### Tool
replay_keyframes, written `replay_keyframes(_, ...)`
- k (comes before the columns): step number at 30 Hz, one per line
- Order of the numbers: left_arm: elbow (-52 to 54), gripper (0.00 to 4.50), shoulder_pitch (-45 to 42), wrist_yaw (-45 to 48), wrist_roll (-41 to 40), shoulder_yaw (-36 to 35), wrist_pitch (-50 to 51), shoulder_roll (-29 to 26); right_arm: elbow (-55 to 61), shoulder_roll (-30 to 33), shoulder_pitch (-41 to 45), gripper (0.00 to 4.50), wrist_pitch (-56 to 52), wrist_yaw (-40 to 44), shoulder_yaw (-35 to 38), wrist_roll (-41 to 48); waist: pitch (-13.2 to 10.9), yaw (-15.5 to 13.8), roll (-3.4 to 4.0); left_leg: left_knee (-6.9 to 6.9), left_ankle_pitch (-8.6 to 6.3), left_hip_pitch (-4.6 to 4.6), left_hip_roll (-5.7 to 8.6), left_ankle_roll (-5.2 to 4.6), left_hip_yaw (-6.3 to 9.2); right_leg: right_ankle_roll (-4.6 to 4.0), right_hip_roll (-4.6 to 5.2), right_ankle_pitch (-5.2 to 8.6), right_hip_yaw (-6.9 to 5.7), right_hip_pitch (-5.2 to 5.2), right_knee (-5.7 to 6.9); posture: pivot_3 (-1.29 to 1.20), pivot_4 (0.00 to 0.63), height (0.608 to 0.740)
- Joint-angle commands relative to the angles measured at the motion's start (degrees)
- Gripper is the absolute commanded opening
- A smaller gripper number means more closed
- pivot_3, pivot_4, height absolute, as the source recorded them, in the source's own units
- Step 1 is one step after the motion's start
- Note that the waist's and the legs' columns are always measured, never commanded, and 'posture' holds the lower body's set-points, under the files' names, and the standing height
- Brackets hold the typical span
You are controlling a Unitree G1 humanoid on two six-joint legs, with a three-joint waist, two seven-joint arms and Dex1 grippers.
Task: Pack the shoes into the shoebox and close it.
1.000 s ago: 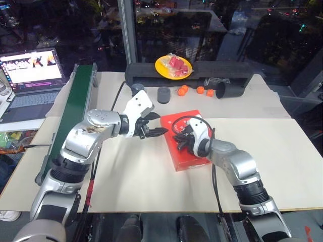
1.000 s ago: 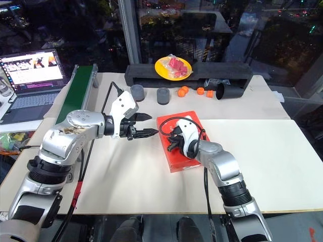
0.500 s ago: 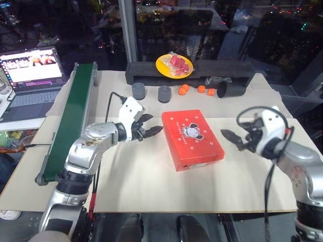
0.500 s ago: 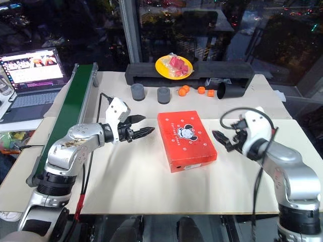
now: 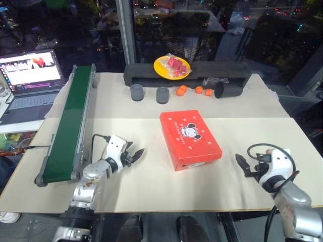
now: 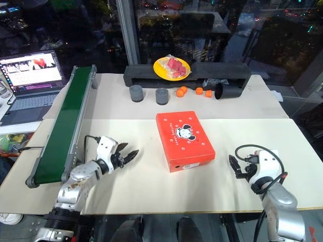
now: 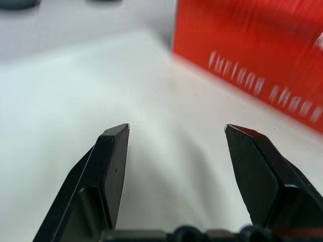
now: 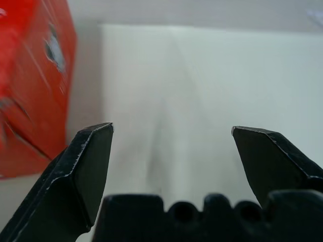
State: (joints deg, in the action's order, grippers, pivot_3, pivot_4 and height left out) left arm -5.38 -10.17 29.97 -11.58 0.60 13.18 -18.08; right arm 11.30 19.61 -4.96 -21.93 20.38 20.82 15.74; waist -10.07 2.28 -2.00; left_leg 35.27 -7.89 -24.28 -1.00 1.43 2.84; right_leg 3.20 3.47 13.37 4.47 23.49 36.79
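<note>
The closed shoebox (image 5: 190,138) lies mid-tabletop, long axis running toward the far edge, between the left gripper (image 5: 135,154) and right gripper (image 5: 243,165), both near the front edge with fingers spread, empty, roughly equally near.

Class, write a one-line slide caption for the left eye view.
Closed orange-red shoebox lies on the cream table, with the open left gripper and open right gripper apart at either side.

Table: cream-white rectangular tabletop (image 5: 252,108) in joined panels.
Window: dark glass wall (image 5: 202,30) behind, reflecting lights.
Frame: grey metal upright post (image 5: 125,30).
</note>
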Motion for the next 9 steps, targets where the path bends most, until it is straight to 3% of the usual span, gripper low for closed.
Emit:
replay_keyframes(1, 0.6, 3.23, 2.0, -2.1, 0.6, -0.8, -4.1, 1.7, -0.8, -3.1, -0.3, 4.42, 6.8, -2.8, -0.7, -1.6, 0.0, 0.0, 0.03, 0.00, 0.00, 0.04, 0.00, 0.00, 0.00, -0.02, 0.00, 0.01, -0.01, -0.05, -0.02, 0.00, 0.150, 0.740)
replay_keyframes(9, -0.1, 3.23, 4.4, -3.0, 1.7, -0.6, -6.6, 2.7, -4.3, -6.1, -1.2, 4.42, 11.9, -5.3, -3.0, -4.1, 0.0, 0.0, 0.08, -0.02, -0.01, 0.12, -0.02, 0.01, 0.00, -0.39, 0.02, 0.24, -0.03, -0.16, -0.07, 0.00, 0.150, 0.740)
